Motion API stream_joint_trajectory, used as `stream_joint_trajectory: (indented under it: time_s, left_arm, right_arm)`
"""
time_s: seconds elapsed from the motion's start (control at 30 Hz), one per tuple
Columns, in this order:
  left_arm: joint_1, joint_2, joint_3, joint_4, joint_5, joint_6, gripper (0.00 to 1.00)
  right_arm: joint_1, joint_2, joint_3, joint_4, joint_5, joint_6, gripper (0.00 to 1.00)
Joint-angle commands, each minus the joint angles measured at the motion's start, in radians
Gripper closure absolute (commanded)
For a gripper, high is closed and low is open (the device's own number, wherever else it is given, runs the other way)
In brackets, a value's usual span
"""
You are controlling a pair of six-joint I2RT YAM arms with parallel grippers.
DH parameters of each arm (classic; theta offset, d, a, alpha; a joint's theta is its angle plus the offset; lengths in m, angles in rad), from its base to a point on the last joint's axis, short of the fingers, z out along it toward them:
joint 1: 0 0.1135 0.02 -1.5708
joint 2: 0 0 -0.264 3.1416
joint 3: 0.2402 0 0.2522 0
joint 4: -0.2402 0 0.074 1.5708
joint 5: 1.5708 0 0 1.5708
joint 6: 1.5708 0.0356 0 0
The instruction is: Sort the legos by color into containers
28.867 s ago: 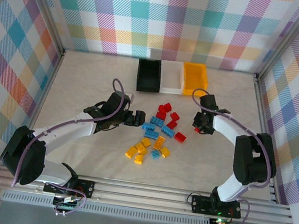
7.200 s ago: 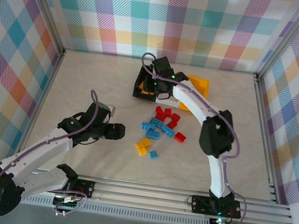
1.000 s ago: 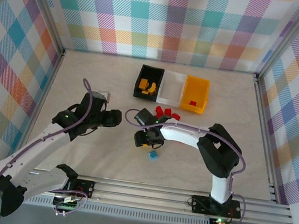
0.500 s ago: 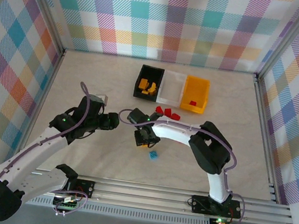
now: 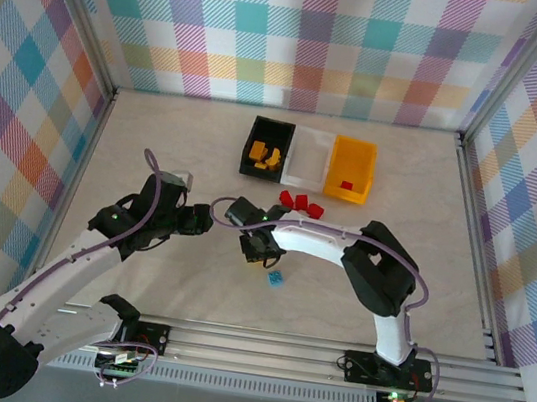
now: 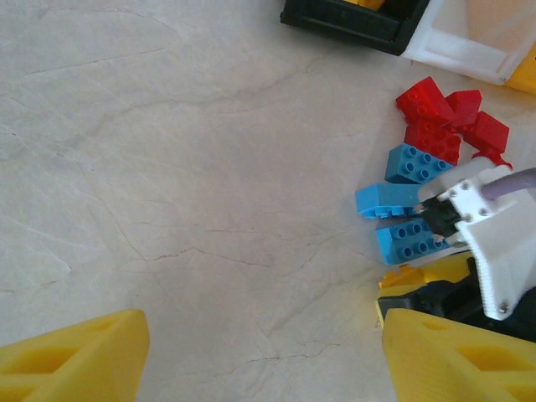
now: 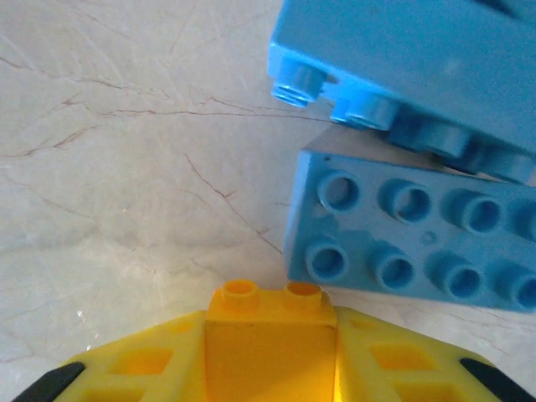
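Our right end effector [image 7: 270,360] is closed on a yellow-orange lego [image 7: 270,331], pinched by its sides between the yellow fingers with its two studs pointing forward. It sits low over the counter [image 5: 156,144], so we judge the lego has only just been gripped and not yet lifted. Just ahead lie two blue legos [image 7: 410,226], touching each other, the nearer one almost against the held piece. A careless lift could nudge them.

Our left end effector [image 6: 260,356] is spread wide and carries nothing. It hovers to the left of the pile, and we judge it is keeping clear while the right arm works.

From the left wrist we count three blue legos [image 6: 387,201] bunched beside the right arm's tip. Farther off is a tight knot of red legos [image 6: 427,99], four or perhaps five, too crowded to count surely. From above, a fourth blue lego [image 5: 275,279] lies alone on the near side.

There are three bins, joined in a row at the far side. The black bin [image 5: 253,158] on the left holds several yellow-orange legos, so we judge the held one belongs there. The white bin [image 5: 304,179] in the middle looks bare, presumably meant for blue. The yellow-orange bin [image 5: 352,153] on the right holds one red lego [image 5: 347,184].
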Motion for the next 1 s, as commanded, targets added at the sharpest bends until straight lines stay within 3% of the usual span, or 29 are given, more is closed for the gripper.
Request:
stream_joint_trajectory:
  time_s: [0.0,0.27,0.6,0.97]
  left_arm:
    - [0.007,-0.027,-0.006,-0.020,-0.018,0.012,0.26]
    - [0.007,-0.057,-0.006,-0.026,-0.021,0.002,0.26]
    - [0.011,-0.065,-0.003,-0.064,-0.008,0.013,0.25]
    - [0.013,-0.033,-0.019,-0.049,0.008,0.014,0.25]
  right_arm:
    - [0.010,-0.114,-0.003,-0.026,0.015,0.010,0.63]
    - [-0.094,-0.145,0.174,-0.044,-0.008,-0.100,0.62]
    - [-0.295,0.158,0.619,0.001,-0.078,-0.264,0.62]
    - [-0.389,0.488,1.021,-0.038,-0.133,-0.274,0.61]
